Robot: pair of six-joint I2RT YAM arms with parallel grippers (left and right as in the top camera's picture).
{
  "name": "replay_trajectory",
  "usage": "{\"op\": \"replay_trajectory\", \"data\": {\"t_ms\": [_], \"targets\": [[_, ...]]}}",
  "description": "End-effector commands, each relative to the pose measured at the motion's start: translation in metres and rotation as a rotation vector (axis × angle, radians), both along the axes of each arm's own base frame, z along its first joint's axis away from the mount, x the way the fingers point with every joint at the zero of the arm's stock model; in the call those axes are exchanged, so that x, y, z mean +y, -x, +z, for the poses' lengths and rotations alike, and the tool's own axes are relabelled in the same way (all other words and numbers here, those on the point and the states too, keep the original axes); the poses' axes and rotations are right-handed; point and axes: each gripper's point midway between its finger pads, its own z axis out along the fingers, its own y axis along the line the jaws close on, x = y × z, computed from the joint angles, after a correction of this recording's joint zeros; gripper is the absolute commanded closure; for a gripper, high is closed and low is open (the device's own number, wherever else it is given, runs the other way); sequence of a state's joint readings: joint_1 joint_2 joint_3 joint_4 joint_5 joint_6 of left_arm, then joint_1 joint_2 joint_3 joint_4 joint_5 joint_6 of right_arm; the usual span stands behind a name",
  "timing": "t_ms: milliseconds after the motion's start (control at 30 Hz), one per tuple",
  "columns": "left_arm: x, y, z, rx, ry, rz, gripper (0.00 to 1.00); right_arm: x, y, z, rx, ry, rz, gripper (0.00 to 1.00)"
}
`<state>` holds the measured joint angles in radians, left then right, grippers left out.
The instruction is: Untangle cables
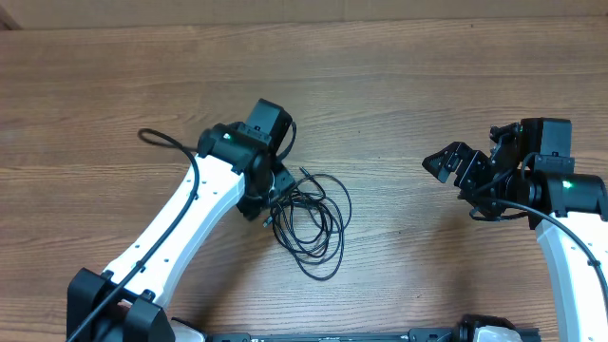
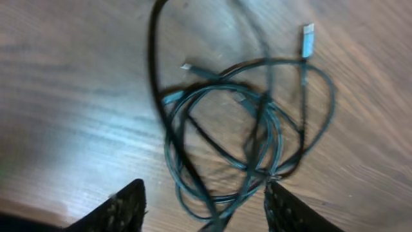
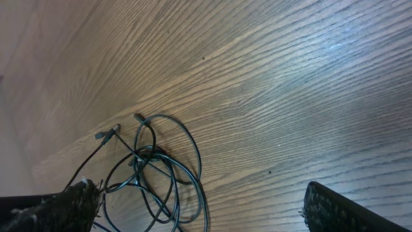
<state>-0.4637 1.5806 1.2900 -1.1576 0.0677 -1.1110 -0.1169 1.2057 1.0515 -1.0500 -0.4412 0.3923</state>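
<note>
Two cables [image 2: 277, 132], silver-tipped (left wrist)

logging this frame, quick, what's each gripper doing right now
left gripper: open, over the cables, gripping nothing
right gripper: open, empty

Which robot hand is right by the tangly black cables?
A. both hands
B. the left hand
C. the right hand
B: the cables lie bunched just in front of the left hand, while the right hand is well off to the side, apart from them.
</note>
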Motion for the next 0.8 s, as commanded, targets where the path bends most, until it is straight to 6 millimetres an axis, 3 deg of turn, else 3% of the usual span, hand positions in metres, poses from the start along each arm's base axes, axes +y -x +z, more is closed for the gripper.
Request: {"op": "replay_trajectory", "data": {"t_ms": [0, 100, 167, 267, 400, 500, 600, 767], "targets": [[0.002, 0.021, -0.023, 0.084, -0.018, 0.153, 0.43, 0.002, 0.002, -0.003, 0.010, -0.005, 0.009, 0.00], [-0.002, 0.029, -0.040, 0.105, -0.008, 0.171, 0.46, 0.002, 0.002, -0.003, 0.010, -0.005, 0.009, 0.00], [-0.012, 0.034, -0.051, 0.119, 0.036, 0.156, 0.57, 0.003, 0.002, -0.003, 0.012, -0.005, 0.009, 0.00], [-0.033, 0.038, -0.061, 0.128, 0.131, 0.122, 0.96, 0.003, 0.002, -0.003, 0.012, -0.005, 0.009, 0.00], [-0.044, 0.029, -0.055, 0.073, 0.172, 0.045, 0.96, 0.003, 0.007, -0.005, 0.036, -0.010, 0.010, 0.03], [-0.050, 0.006, -0.030, -0.038, 0.205, -0.088, 0.96, 0.008, 0.020, -0.009, 0.087, -0.015, 0.029, 0.03], [-0.057, -0.019, 0.010, -0.175, 0.228, -0.171, 0.96, 0.025, 0.031, -0.010, 0.102, -0.023, 0.125, 0.01], [-0.057, -0.045, 0.071, -0.330, 0.212, -0.181, 0.96, 0.084, 0.042, 0.000, 0.036, -0.071, 0.373, 0.00]]}}
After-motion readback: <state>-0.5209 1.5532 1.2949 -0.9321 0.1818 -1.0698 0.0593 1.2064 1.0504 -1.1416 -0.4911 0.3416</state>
